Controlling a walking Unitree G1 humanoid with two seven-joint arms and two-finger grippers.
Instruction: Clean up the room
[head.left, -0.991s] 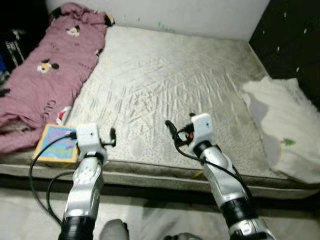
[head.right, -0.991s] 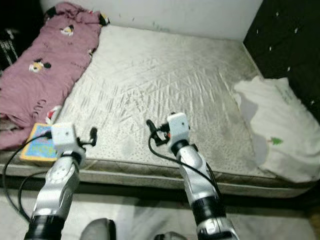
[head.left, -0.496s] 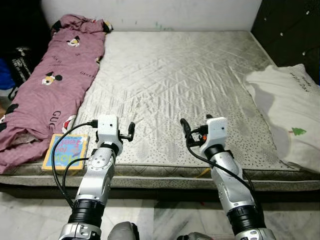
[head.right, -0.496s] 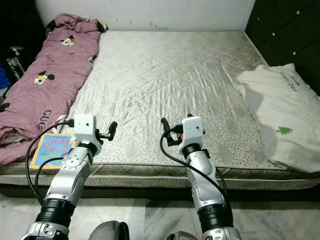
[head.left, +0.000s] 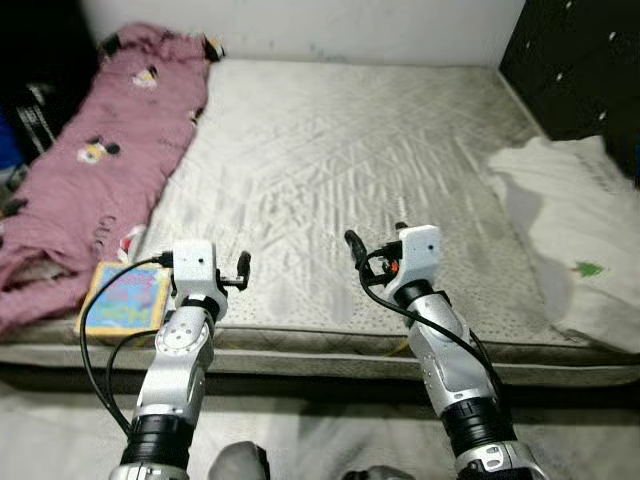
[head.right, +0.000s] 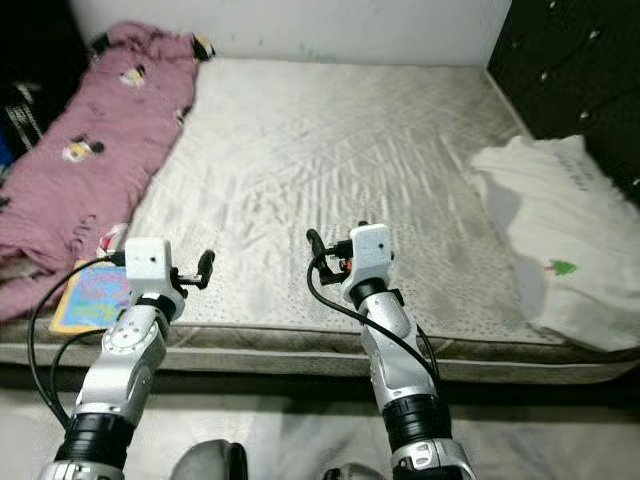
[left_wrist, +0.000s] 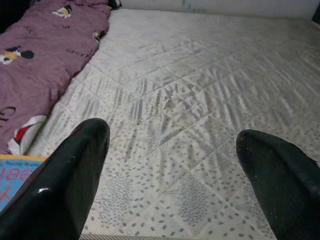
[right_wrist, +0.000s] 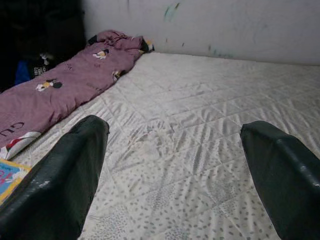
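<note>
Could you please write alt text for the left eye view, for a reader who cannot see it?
Two silver robot arms reach over the near edge of a bare quilted mattress, the left gripper and right gripper empty above it. A pink blanket and colourful book lie left, a white pillow right.

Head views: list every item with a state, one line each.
Left end effector: open, empty, above the mattress edge.
Right end effector: open, empty.
Pink blanket: crumpled, along the mattress's left side.
Book: closed, flat.
White pillow: rumpled, on the mattress's right side.
Mattress: bare.
</note>
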